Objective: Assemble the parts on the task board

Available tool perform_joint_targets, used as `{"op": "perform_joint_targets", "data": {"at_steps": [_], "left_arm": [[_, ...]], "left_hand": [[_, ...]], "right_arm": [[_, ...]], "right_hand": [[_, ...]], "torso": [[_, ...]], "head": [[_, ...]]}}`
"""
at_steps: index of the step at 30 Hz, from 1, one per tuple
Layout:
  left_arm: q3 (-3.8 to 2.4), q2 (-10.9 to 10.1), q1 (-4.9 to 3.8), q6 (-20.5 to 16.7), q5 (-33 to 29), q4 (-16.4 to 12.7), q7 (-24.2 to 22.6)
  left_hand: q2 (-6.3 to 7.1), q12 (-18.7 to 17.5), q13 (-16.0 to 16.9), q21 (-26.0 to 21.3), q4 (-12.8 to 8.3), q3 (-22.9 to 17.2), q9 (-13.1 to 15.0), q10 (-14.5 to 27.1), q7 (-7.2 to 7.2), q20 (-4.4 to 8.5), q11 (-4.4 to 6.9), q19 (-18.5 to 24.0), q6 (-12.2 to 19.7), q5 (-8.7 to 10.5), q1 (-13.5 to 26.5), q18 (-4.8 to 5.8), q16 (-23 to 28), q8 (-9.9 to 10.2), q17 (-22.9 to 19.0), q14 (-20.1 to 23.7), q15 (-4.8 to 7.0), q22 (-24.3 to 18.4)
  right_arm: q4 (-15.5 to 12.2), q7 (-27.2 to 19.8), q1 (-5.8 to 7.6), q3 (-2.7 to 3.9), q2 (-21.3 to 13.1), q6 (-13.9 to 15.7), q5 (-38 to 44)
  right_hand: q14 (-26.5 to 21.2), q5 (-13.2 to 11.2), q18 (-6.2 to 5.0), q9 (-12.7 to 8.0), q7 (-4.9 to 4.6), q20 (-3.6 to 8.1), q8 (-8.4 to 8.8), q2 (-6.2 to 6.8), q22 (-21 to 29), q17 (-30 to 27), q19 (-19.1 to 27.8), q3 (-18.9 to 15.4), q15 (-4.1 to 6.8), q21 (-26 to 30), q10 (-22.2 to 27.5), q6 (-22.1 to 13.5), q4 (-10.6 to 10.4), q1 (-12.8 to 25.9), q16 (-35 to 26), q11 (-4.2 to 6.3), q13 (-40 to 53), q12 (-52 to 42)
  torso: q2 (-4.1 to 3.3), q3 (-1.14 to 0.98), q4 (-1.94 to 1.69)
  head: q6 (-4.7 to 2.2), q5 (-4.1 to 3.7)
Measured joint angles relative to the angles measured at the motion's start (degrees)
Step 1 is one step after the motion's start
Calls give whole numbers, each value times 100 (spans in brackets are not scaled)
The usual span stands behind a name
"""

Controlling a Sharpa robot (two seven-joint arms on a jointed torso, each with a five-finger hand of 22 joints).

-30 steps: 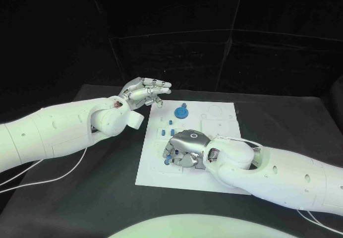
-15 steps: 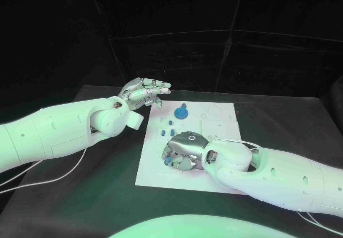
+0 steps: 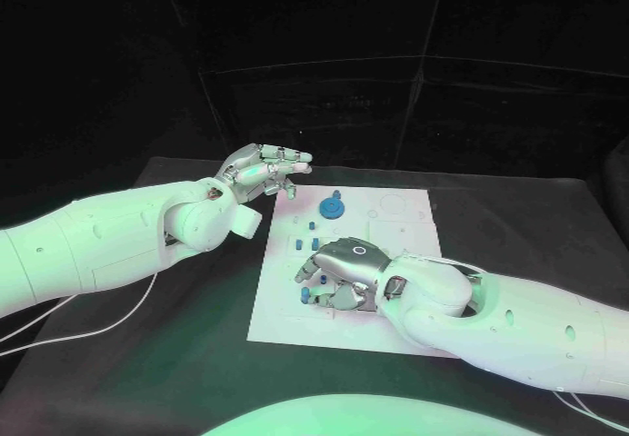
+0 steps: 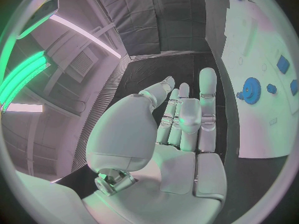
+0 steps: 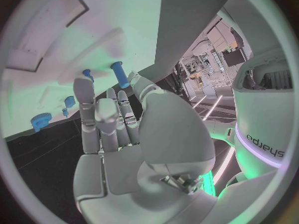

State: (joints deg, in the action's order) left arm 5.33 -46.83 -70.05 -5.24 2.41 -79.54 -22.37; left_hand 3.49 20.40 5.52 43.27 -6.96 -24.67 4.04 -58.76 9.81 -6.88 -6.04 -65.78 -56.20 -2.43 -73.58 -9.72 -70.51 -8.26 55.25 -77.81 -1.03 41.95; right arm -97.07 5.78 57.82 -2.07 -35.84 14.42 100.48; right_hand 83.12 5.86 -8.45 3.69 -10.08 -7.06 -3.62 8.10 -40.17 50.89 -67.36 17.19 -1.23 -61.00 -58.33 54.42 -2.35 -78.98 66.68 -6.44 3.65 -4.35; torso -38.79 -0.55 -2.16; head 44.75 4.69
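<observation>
The white task board (image 3: pixel 394 204) lies mid-table. A blue gear (image 3: pixel 333 208) stands near its far left, also in the left wrist view (image 4: pixel 251 90). Small blue parts (image 3: pixel 307 242) lie below it. My right hand (image 3: pixel 344 271) hovers low over the board's near-left area, fingers pointing down at a blue part (image 3: pixel 305 295). In the right wrist view a blue peg (image 5: pixel 118 73) sits at the fingertips (image 5: pixel 112 94) beside the thumb; whether it is pinched is unclear. My left hand (image 3: pixel 269 168) is raised past the board's far left corner, fingers apart, holding nothing.
White cables (image 3: pixel 79 318) trail over the black table under the left arm. Black curtains close off the back. The board's right half (image 3: pixel 406 227) carries only outlined recesses.
The right hand has shifted slightly over the board's near-left area, its fingers staying over the blue parts. The left hand has not moved.
</observation>
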Motion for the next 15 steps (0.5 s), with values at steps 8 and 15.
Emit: {"op": "perform_joint_targets", "data": {"at_steps": [8,15], "left_arm": [[0,-30,0,6,0,2,8],[2,-48,0,8,0,-2,15]], "left_hand": [[0,24,-1,-25,16,16,-2,0,0,0,0,0,0,0,0,0,0,0,-8,0,0,-6],[0,23,-5,-41,16,16,-5,0,0,0,0,0,0,0,0,1,0,0,-10,0,0,-6]], "right_arm": [[-583,-86,24,7,-847,362,-440],[-1010,110,352,52,-1893,550,-1529]], "right_hand": [[3,80,-1,26,13,6,-18,-101,-147,103,-54,-208,3,-68,-269,13,-98,101,70,25,42,-252],[84,580,137,112,275,268,-306,-76,-1493,1160,-804,-724,315,-972,-1999,430,-517,676,813,415,733,-1462]], "torso": [[11,-1,18],[30,6,46]], "head": [[-62,-111],[-171,-358]]}}
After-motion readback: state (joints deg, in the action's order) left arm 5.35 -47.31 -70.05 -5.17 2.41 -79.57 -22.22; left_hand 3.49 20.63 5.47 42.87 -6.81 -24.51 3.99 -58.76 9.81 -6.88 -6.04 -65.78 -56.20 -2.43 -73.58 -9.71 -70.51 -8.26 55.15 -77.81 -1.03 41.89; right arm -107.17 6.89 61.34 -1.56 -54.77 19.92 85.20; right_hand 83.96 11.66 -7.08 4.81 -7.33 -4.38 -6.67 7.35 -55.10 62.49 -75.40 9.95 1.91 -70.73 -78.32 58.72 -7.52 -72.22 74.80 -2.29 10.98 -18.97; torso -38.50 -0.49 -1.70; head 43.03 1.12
